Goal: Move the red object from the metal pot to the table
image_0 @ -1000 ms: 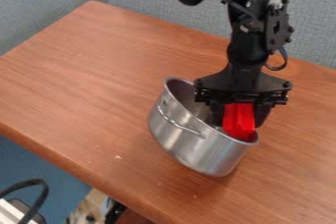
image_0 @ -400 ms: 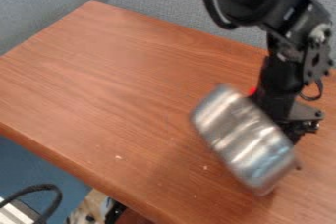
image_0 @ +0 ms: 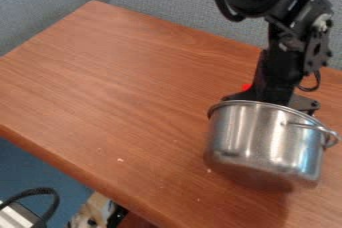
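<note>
The metal pot is at the right, tilted, close to the near edge, its wire handle hanging off the right side. Pointing straight down, my gripper reaches to the pot's far rim. The rim hides its fingertips, so I cannot make out how the jaws stand or whether they hold anything. Only a small patch of the red object shows, just above the far rim, and I see nothing of the pot's inside.
The tabletop's near edge runs diagonally from the left side to the bottom, to the lower left of the pot. A grey-blue wall stands behind the arm. A dark cable lies on the floor at the bottom left.
The pot has shifted right and toward the near edge, and is still tilted, now with its underside toward the camera. The arm moved right with it. The red object seen in the pot earlier now shows only as a small patch.
</note>
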Robot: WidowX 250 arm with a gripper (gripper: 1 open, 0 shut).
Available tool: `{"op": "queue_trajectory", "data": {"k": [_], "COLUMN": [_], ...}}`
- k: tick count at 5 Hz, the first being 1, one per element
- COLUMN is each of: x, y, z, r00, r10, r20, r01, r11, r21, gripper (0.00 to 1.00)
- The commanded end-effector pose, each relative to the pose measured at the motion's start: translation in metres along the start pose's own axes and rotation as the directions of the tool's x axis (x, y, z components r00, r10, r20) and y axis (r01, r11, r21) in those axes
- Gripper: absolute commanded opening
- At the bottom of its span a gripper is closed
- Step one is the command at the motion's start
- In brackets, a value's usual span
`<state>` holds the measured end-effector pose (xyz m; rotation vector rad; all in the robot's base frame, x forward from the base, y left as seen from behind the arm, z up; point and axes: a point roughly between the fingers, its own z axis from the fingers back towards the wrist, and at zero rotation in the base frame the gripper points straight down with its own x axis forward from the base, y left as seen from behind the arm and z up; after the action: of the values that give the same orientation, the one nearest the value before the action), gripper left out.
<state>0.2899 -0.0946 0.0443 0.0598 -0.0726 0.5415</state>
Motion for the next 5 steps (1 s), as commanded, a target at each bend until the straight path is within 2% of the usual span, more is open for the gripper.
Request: {"op": "queue_trajectory", "data": {"k": [1, 2, 4, 5], "x": [0.02, 0.024, 0.013, 0.023], "y": [-0.001, 0.0, 0.006, 0.011], "z": [0.014, 0.012, -0.007, -0.015], "r00": [0.999, 0.999, 0.999, 0.994], "r10": [0.0, -0.018, 0.011, 0.101], "r20": [0.045, 0.045, 0.036, 0.031], "r01": [0.003, 0.021, -0.01, -0.1], "r11": [0.999, 0.999, 0.999, 0.995], "r21": [-0.047, -0.049, -0.035, -0.023], "gripper": [0.0, 0.0, 0.0, 0.0]}}
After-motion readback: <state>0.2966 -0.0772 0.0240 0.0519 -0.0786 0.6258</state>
